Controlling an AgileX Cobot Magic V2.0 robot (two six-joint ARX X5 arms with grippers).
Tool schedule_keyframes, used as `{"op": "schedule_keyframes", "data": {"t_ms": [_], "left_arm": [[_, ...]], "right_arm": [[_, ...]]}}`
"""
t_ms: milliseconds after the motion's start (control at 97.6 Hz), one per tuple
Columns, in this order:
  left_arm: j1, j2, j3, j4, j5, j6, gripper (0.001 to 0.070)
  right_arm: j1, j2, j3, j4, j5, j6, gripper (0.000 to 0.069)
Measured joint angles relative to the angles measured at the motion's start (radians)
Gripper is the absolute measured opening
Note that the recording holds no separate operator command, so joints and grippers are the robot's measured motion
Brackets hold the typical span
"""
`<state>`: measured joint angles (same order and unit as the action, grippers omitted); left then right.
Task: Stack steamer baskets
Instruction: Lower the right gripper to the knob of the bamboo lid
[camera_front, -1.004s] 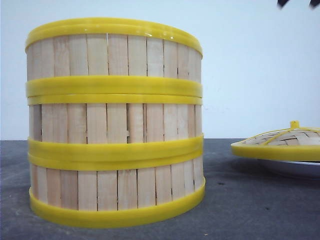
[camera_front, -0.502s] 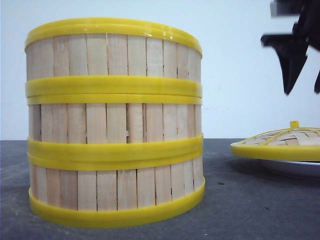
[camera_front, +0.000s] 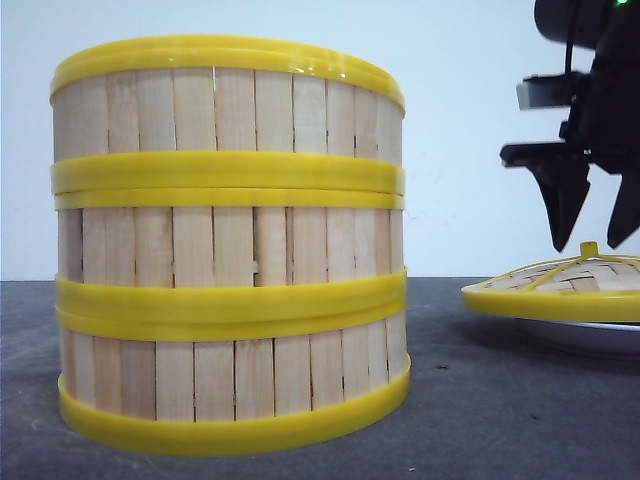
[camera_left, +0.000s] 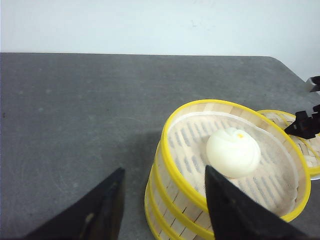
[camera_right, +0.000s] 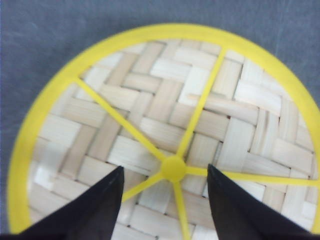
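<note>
The three steamer baskets (camera_front: 230, 245) are standing as one finished column toward the left side of the grey table (camera_front: 480, 410), pale vertical slats banded by thick yellow rims, the seams sitting level. In the left wrist view a white steamed bun (camera_left: 233, 151) is lying in the open top basket.

The woven lid (camera_front: 560, 290) is resting to the right of the column, well apart from it, on a white plate (camera_front: 590, 338) near the table's right edge. It is a shallow dome of herringbone weave with yellow spokes meeting at a small knob (camera_right: 173, 168).

The right gripper (camera_right: 165, 192) is hanging directly above that knob with its fingers spread, one on each side of it (nothing between them yet). So the move ahead looks like a straight drop onto the knob, the right arm being far the nearer.

The left gripper (camera_left: 162, 205) is hovering beside the column, spread wide and holding nothing.
</note>
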<state>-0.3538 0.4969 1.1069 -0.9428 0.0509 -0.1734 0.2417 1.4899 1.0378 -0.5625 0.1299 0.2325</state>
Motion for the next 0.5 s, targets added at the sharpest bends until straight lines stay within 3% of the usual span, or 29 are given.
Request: {"op": "schedule_keyframes", "data": {"t_ms": [215, 502], "left_arm": [[0.000, 0.000, 0.000, 0.000, 0.000, 0.000, 0.0298], [0.000, 0.000, 0.000, 0.000, 0.000, 0.000, 0.0298]], "right_arm": [[-0.001, 0.009, 0.000, 0.014, 0.003, 0.000, 0.0139], [-0.001, 0.009, 0.000, 0.026, 0.003, 0.000, 0.0065]]}}
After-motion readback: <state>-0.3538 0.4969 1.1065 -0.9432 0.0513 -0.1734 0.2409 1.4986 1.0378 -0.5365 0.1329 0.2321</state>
